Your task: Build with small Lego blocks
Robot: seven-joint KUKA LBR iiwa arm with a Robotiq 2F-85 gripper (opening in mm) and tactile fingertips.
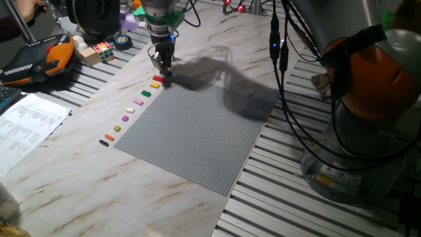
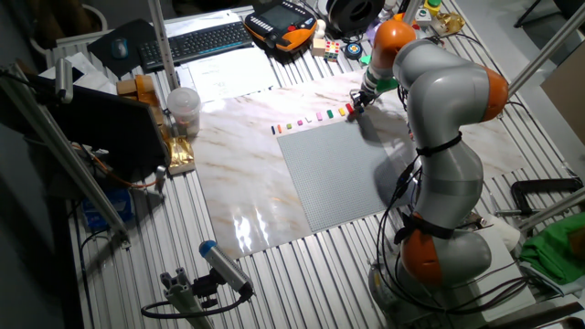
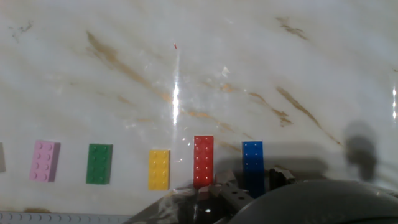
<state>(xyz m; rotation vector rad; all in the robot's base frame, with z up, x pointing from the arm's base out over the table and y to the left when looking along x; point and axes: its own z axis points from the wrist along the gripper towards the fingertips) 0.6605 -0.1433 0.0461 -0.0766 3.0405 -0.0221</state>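
The small bricks lie in a single row on the marbled desk (image 1: 79,171), just beside one edge of the grey studded plate (image 1: 197,131). In the hand view five show clearly, each flat, rectangular and studded in two columns: a pink brick (image 3: 45,160) at 9 o'clock, then a green brick (image 3: 99,163), a yellow brick (image 3: 159,169), a red brick (image 3: 203,161) and a blue brick (image 3: 252,159), set apart by small gaps. One fixed view shows the row running on from the red brick (image 1: 158,79) toward 7 o'clock to an orange brick (image 1: 109,137) and a black brick (image 1: 104,142); there the blue one is hidden. The end effector (image 1: 162,68) hangs low over the red-and-blue end of the row; its jaws are part open. The other fixed view shows a keyboard (image 2: 196,40) at 11 o'clock.
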